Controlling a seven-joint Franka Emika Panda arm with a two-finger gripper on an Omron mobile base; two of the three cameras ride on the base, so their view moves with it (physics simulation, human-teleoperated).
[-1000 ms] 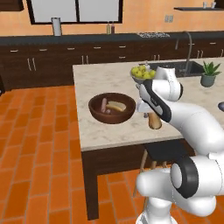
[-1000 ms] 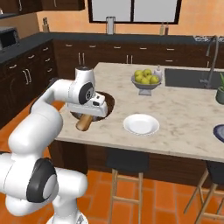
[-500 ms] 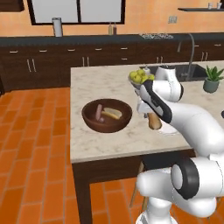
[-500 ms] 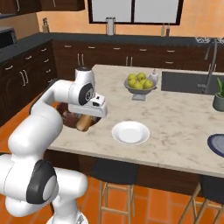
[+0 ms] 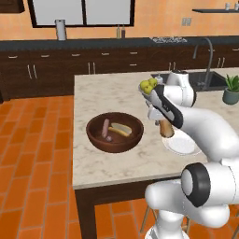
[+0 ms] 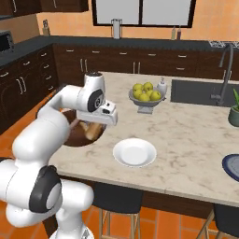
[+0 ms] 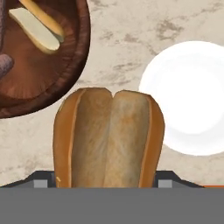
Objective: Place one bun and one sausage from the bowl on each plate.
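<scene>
A bun (image 7: 108,138) is gripped in the jaws above the surface (image 7: 127,52), between the wooden bowl (image 7: 65,65) and the white plate (image 7: 192,96).

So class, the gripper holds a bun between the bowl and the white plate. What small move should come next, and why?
Probably carry the bun sideways until it hangs over the white plate. The gripper holds it above bare counter, between the bowl and the plate, which lies empty.
</scene>
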